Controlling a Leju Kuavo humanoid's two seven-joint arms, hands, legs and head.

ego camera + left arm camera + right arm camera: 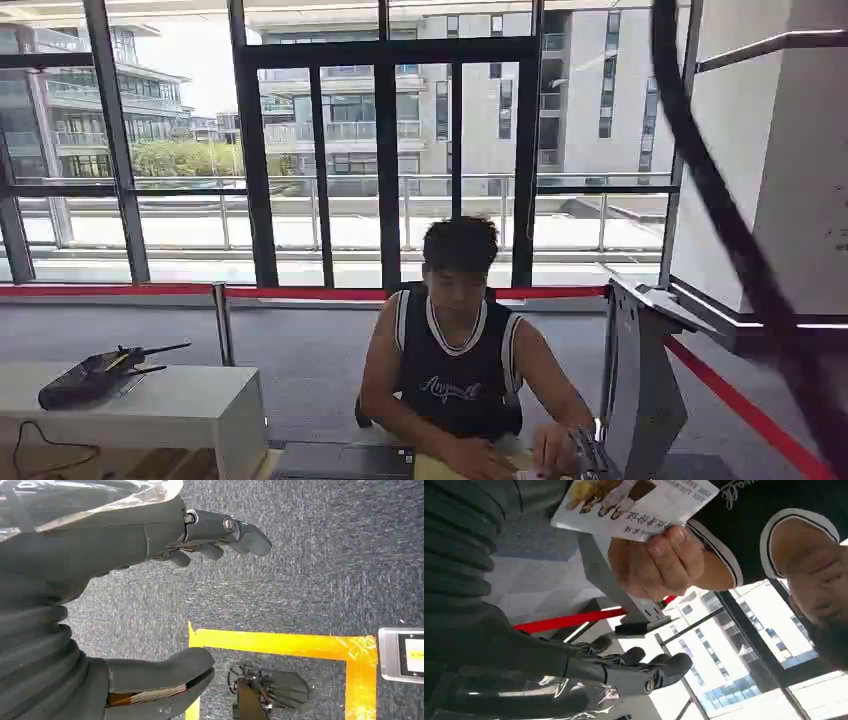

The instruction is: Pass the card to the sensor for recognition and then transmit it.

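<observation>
card (639, 502): white, printed with text and a picture; a person's hand (656, 562) pinches it by one edge, close above my right hand. Not touching my fingers.
right hand (624, 667): raised, palm up toward the card; fingers (674, 665) spread and slightly curled, nothing in them. In the head view it shows at the bottom edge (590, 455), just beside the person's hand (553, 445).
left hand (165, 595): hangs over grey carpet (310, 575); thumb (165, 667) and fingers (235, 530) apart, nothing held.
person (455, 375): sits facing me in a dark sleeveless jersey, leaning forward, both hands low at the bench edge.
sensor: cannot tell which object it is. A grey stand (640, 380) with a slanted top stands just right of the person.
bench (440, 467): a yellowish strip at the bottom of the head view, with a dark laptop (345, 462) on it, left of the person's hands.
floor: yellow tape (280, 645) marks a corner on the carpet; a grey device with a small screen (402, 655) lies just beyond the tape.
background: red barrier tape (300, 292) runs across behind the person; a white cabinet (150, 405) at left carries a black tool (95, 375).
</observation>
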